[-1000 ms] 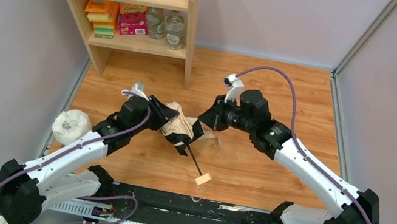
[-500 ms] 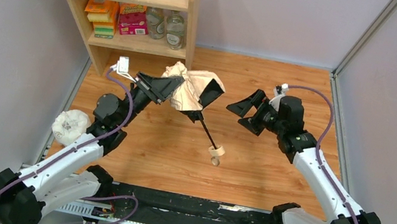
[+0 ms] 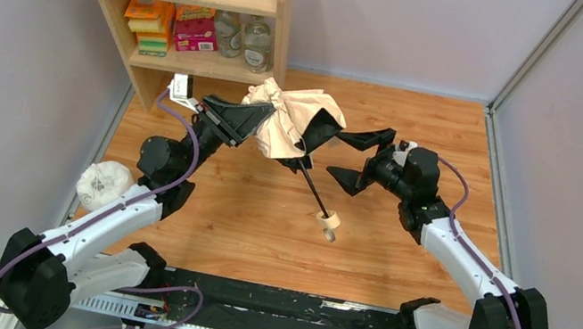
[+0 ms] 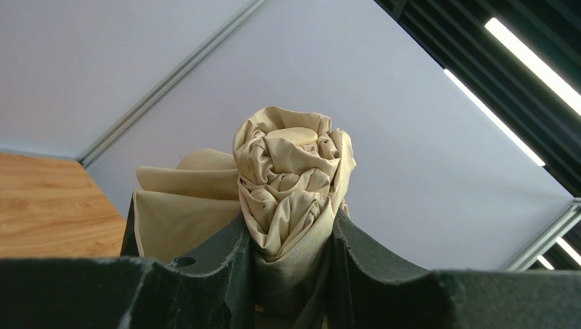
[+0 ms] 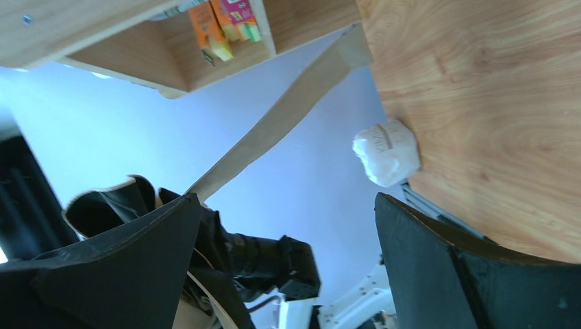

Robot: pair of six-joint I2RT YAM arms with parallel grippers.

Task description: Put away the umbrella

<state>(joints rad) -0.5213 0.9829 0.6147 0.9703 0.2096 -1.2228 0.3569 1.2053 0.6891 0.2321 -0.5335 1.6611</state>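
Top external view, centre frame: left jaws clamped on the bunched umbrella (image 3: 291,119); right jaws spread wide just beside it, seemingly not touching.

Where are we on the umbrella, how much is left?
Done: the umbrella is folded into a bundle and up off the table. In hand: the left pincer clamps its fabric, with the handle dangling below; the right pincer stands open beside it, holding nothing. Left: it is not stowed anywhere yet.
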